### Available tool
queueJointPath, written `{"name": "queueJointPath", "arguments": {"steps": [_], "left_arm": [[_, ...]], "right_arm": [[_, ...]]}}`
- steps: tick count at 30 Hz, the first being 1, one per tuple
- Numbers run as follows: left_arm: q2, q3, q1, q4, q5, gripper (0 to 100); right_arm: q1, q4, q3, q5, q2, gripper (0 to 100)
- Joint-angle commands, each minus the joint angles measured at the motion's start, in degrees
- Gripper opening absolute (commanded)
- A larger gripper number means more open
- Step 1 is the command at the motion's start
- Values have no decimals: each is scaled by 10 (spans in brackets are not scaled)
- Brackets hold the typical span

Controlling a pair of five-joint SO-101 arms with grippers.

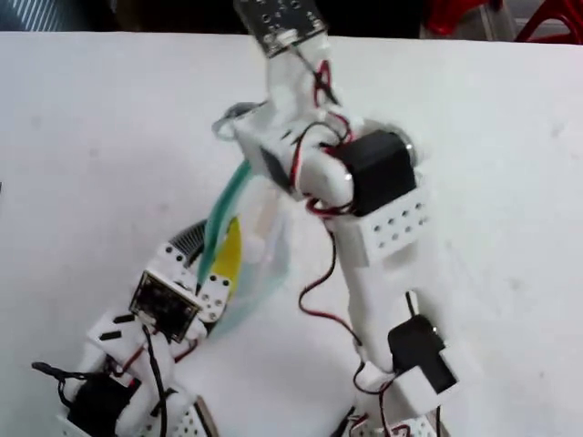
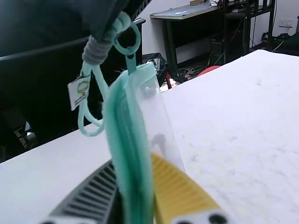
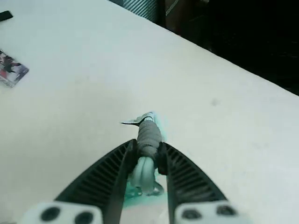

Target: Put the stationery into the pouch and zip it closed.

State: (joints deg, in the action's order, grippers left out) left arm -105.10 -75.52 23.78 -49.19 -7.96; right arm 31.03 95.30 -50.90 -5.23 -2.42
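Note:
A clear pouch [image 1: 258,238] with a teal zipper edge hangs tilted above the white table. My left gripper [image 1: 215,253], one finger black and one yellow, is shut on the pouch's lower end; its wrist view shows the teal edge [image 2: 131,154] pinched between the fingers [image 2: 180,191]. The right gripper [image 1: 239,123] is at the pouch's far, upper end. It is shut on the grey-wrapped zipper pull [image 3: 148,133], from which a teal loop [image 2: 88,116] and a small tag dangle. What lies inside the pouch cannot be made out.
The right arm [image 1: 383,228] stretches across the table's middle from the near edge. A small printed packet [image 3: 10,71] lies on the table [image 1: 91,137] farther off. Red chair parts [image 1: 474,14] stand beyond the far edge.

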Motion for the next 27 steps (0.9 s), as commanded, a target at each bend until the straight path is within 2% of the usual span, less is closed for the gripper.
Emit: {"name": "queueJointPath", "arguments": {"steps": [1, 7, 16, 22, 27], "left_arm": [[4, 1, 7, -11, -8, 22], [4, 1, 7, -11, -8, 22], [4, 1, 7, -11, -8, 22], [4, 1, 7, -11, -9, 22], [4, 1, 7, -11, -9, 22]], "right_arm": [[-43, -31, -13, -16, 0, 18], [-82, -57, 15, -63, 0, 18], [-145, -167, 193, -120, 20, 18], [-151, -243, 320, -173, 116, 18], [-171, -371, 483, -216, 225, 18]]}}
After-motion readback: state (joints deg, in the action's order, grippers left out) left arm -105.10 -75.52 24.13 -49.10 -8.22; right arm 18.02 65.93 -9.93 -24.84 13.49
